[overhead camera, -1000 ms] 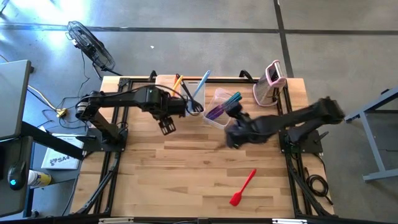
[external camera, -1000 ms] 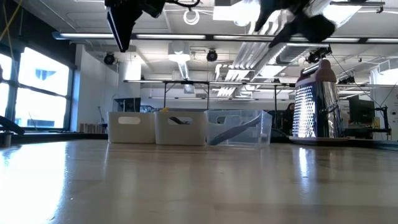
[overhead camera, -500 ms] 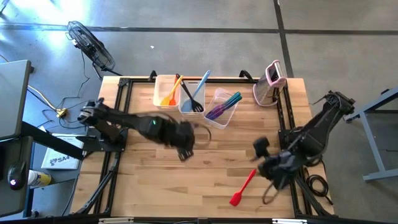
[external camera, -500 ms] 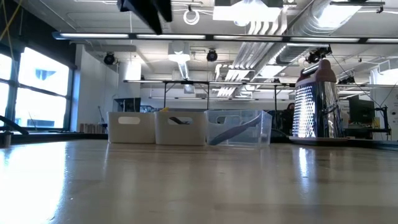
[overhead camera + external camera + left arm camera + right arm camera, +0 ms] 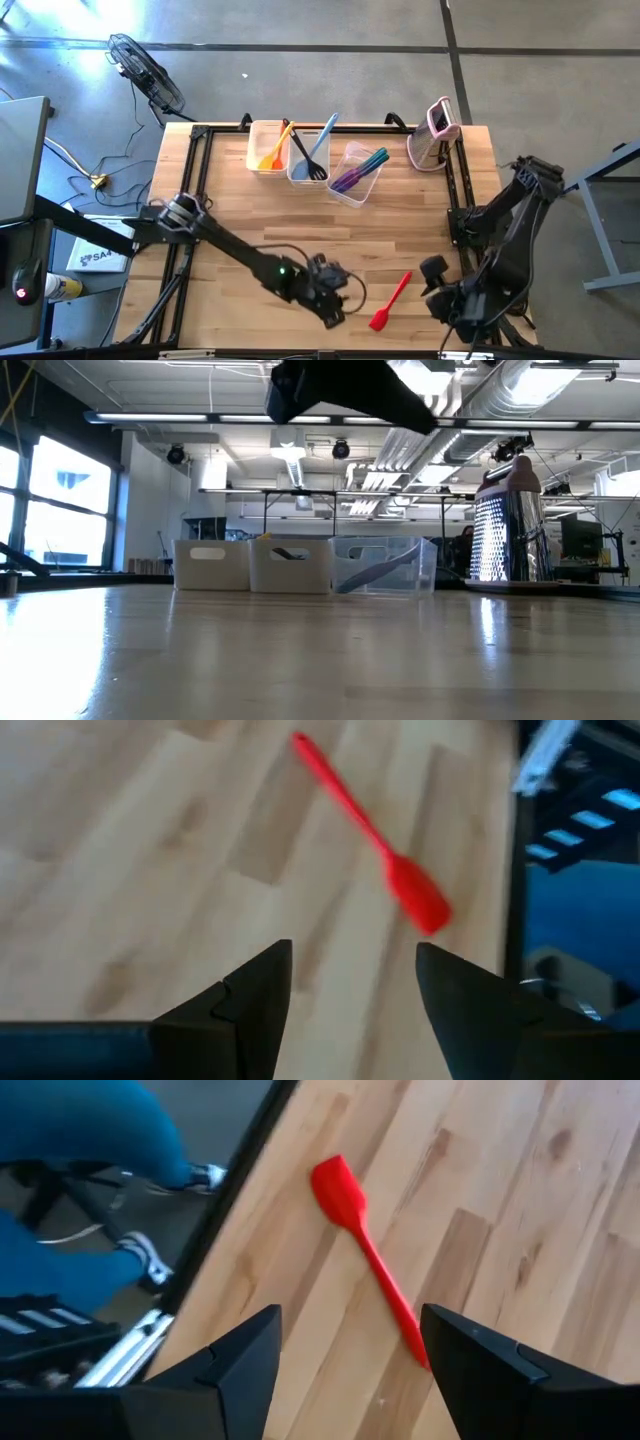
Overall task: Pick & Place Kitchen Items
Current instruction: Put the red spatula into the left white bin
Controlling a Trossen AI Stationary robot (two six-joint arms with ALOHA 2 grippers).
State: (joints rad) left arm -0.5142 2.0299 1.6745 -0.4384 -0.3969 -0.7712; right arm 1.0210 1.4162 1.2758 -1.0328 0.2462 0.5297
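A red spatula (image 5: 390,302) lies flat on the table near the front right, its blade toward the near edge. It also shows in the left wrist view (image 5: 370,835) and the right wrist view (image 5: 365,1250). My left gripper (image 5: 335,312) is open and empty just left of it (image 5: 350,970). My right gripper (image 5: 440,292) is open and empty just right of it (image 5: 345,1330). Other utensils in orange, black, light blue, purple and teal stand in three tubs (image 5: 308,160) at the far side.
The three tubs show in a row in the low view (image 5: 290,565). An upright pink-and-white grater (image 5: 437,133) stands at the far right, and shows in the low view (image 5: 503,525). A person's blue-clad legs (image 5: 90,1140) stand beyond the near edge. Bare wood lies across the table's middle.
My left gripper has swept from beside the tubs toward the near edge and the right, ending left of the red spatula. My right gripper has gone from beside the clear tub toward the near right corner, ending right of the spatula. The spatula has stayed put.
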